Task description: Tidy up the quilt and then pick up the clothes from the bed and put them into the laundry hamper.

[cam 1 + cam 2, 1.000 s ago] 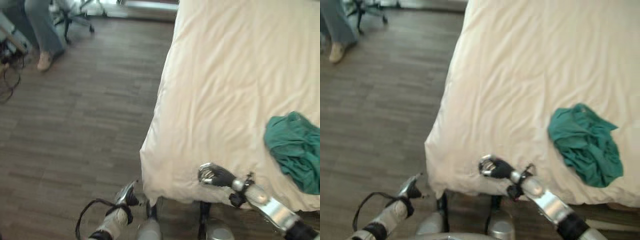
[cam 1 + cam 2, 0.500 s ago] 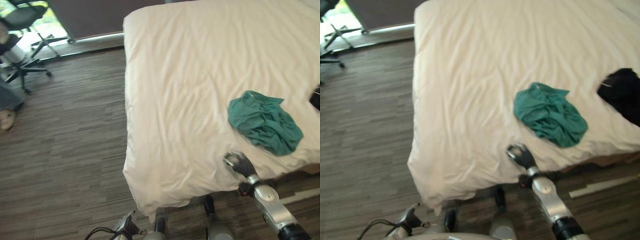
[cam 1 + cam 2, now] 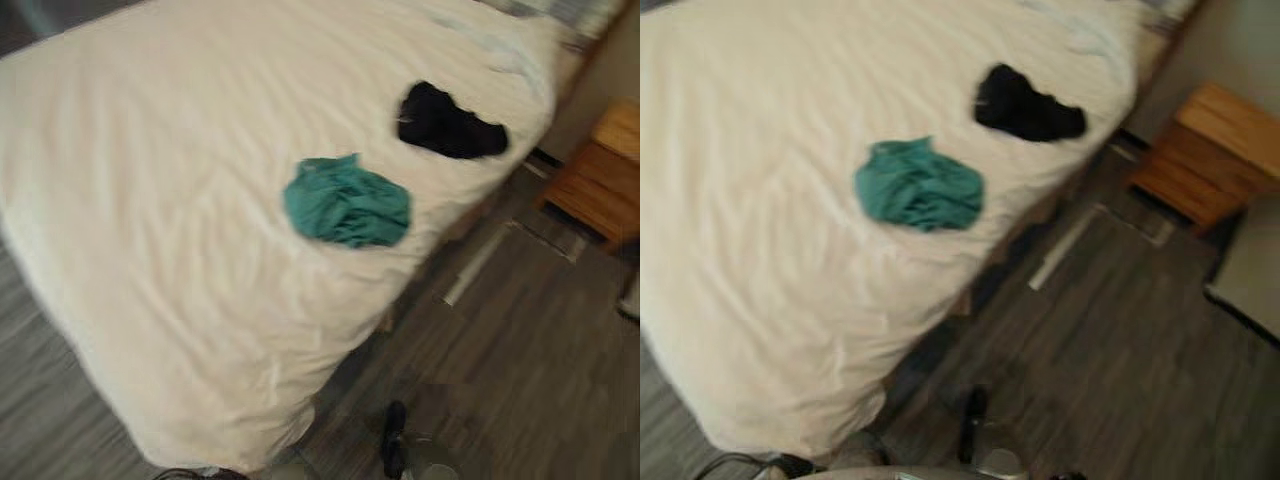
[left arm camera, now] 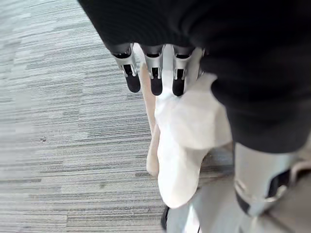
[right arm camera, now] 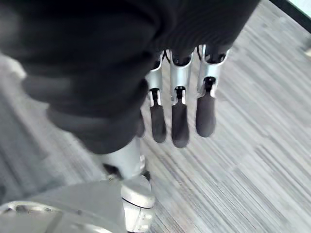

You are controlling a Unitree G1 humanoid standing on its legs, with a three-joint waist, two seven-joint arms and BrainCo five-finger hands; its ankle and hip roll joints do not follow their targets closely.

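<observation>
Both hands have dropped off the quilt (image 3: 180,250), fingers (image 5: 180,124) hanging straight; next, move round the bed's corner to its side, toward the nightstand.

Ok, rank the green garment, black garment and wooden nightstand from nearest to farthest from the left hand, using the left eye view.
The left hand hangs beside the quilt's drooping corner, at the view's lower left.
1. Green garment, mid-bed near the edge.
2. Black garment, farther up the bed.
3. Wooden nightstand, past the bed, far right.
</observation>
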